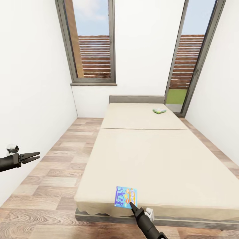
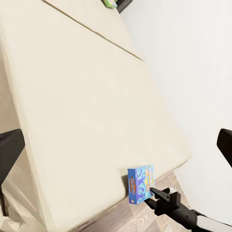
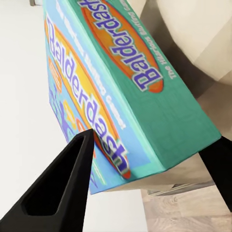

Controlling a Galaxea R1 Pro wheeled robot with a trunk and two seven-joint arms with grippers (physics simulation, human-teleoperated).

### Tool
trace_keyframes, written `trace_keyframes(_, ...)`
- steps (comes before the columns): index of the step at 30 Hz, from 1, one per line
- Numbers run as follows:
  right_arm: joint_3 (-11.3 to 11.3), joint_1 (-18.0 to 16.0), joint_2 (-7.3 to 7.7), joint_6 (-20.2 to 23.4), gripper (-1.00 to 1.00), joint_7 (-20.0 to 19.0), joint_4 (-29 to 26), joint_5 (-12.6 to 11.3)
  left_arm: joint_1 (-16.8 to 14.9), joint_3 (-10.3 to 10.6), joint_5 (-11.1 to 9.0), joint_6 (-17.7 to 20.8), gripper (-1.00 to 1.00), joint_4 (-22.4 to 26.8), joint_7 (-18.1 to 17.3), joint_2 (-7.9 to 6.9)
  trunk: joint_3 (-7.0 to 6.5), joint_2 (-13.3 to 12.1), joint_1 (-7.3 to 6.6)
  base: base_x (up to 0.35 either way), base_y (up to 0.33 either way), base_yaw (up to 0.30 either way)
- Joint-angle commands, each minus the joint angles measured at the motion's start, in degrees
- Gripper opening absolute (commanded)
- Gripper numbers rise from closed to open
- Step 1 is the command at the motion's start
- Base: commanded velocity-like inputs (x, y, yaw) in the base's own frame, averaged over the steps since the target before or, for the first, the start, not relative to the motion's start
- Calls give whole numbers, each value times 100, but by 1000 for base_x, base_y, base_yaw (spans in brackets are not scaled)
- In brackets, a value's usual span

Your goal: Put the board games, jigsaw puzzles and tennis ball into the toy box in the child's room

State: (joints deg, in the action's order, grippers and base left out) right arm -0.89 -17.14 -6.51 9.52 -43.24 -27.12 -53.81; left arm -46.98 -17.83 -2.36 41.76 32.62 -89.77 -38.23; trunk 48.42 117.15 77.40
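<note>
Head view: blue board game point(image 1: 125, 197) at bottom centre, on the bed's point(image 1: 156, 156) near edge, right gripper point(image 1: 132, 205) pinching its lower corner. Left gripper point(image 1: 33, 156) at mid left, fingers parted, holding nothing. Green board game point(image 1: 159, 111) lies upper right near the headboard point(image 1: 137, 99).

Left wrist view: blue box point(image 2: 140, 184) at bottom centre, right gripper point(image 2: 153, 192) at its edge.

Right wrist view: "Balderdash" box point(image 3: 121, 82) between the fingers point(image 3: 63, 188).
</note>
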Motion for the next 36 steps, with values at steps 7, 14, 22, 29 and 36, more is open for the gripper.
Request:
trace_keyframes(7, -56, -79, 1, 23, -100, 8, 5, -95, -3, -1, 8, 60, 100, -2, -23, 0, -103, -239, -132, 0, 0, 0)
trace_keyframes(14, -54, -79, 1, 23, -100, 8, 5, -95, -2, -1, 7, 60, 100, -2, -23, 0, -121, -279, -154, 0, 0, 0)
trace_keyframes(22, -58, -79, 0, 23, -100, 8, 4, -95, -2, -1, 5, 60, 100, -2, -23, -3, -211, -480, -264, 0, 0, 0)
trace_keyframes(29, -58, -79, -1, 23, -100, 8, 5, -95, -4, -1, 8, 60, 100, -2, -23, -1, -319, -720, -396, 0, 0, 0)
trace_keyframes(36, -59, -79, -2, 23, -100, 8, 5, -95, -1, -1, 8, 60, 100, -2, -23, -2, -444, -1001, -549, 0, 0, 0)
